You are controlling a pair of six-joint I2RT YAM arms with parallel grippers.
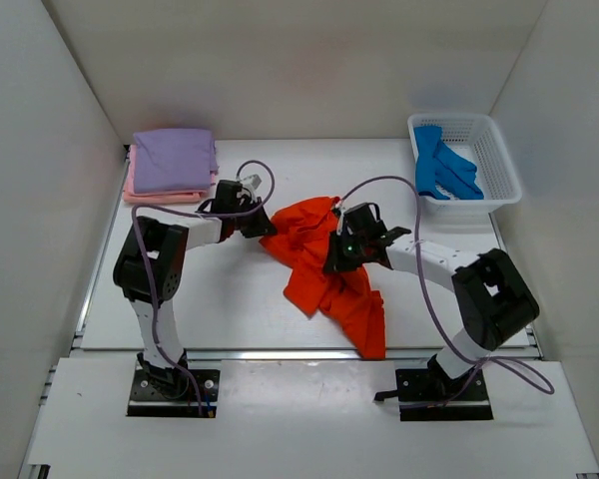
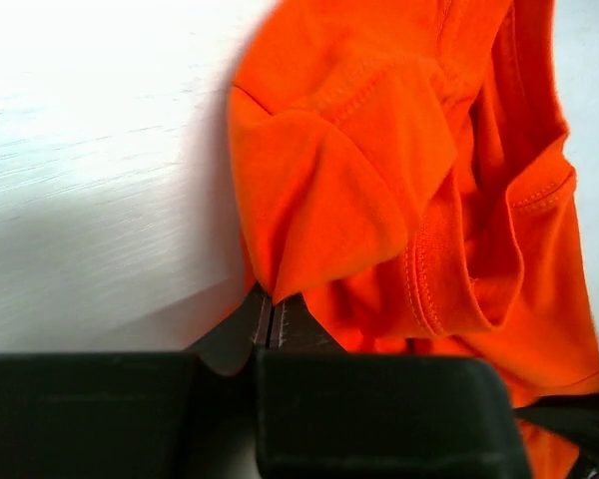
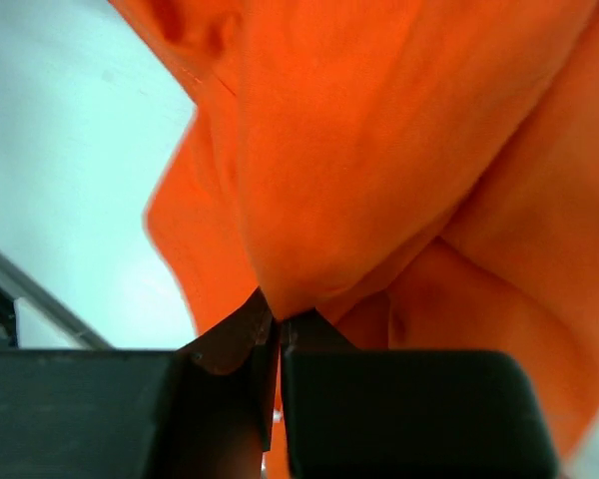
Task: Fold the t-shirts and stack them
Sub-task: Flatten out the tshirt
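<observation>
Left fingers (image 2: 232, 345) pinching orange-red t-shirt (image 2: 379, 200) edge, right fingers (image 3: 228, 345) likewise

Count log: t-shirts, basket, arms, grippers.
T-shirts: one orange shirt (image 1: 324, 274), one purple shirt (image 1: 173, 158), one pink shirt (image 1: 140, 188), so three counted singly. Blue cloth (image 1: 444, 170): one heap, and the number of shirts in it cannot be told. Basket (image 1: 501, 170): one. Arms: two, left arm (image 1: 150, 264) and right arm (image 1: 484, 294). Grippers: two, left gripper (image 2: 270, 324) and right gripper (image 3: 278, 329), each with two fingers.
</observation>
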